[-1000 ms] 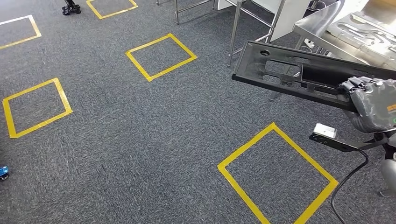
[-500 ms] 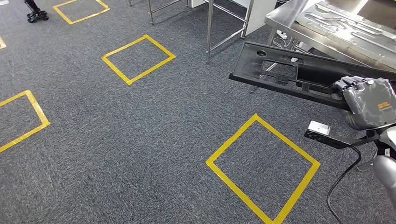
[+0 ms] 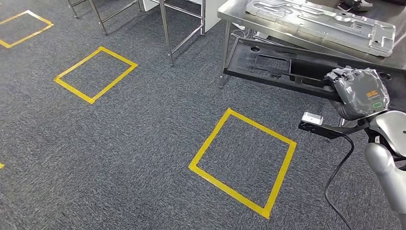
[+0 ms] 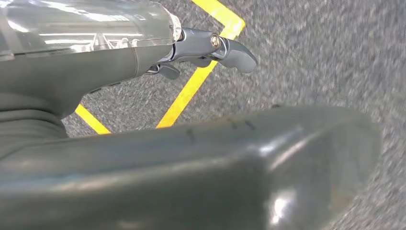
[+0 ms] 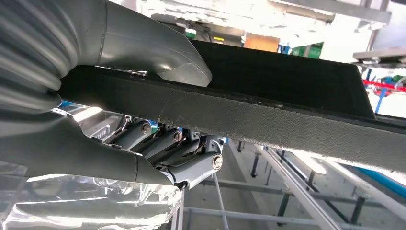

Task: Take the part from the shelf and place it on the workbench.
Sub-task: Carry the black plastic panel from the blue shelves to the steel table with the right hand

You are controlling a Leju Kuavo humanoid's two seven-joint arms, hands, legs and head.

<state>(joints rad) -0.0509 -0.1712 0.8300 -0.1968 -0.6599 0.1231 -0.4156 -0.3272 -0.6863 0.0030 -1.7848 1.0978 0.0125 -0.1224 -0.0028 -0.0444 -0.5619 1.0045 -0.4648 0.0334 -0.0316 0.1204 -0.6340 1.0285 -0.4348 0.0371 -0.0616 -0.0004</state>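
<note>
Currently the part (image 3: pixel 282 64), a long black panel with cutouts, sits at the right of the head frame, level, running from centre past my right hand (image 3: pixel 356 91). My right hand grips its long edge: in the right wrist frame my thumb (image 5: pixel 158 55) lies on one face of the panel (image 5: pixel 287 100) and my fingers (image 5: pixel 182 153) curl under the other. Its far end is beside a leg of the steel workbench (image 3: pixel 239 14) at upper right, which carries a silver plate (image 3: pixel 325 21). My left hand (image 4: pixel 201 48) hangs over carpet; it is open and empty. Yellow tape squares (image 3: pixel 242 160) mark the grey carpet (image 3: pixel 119 143).
</note>
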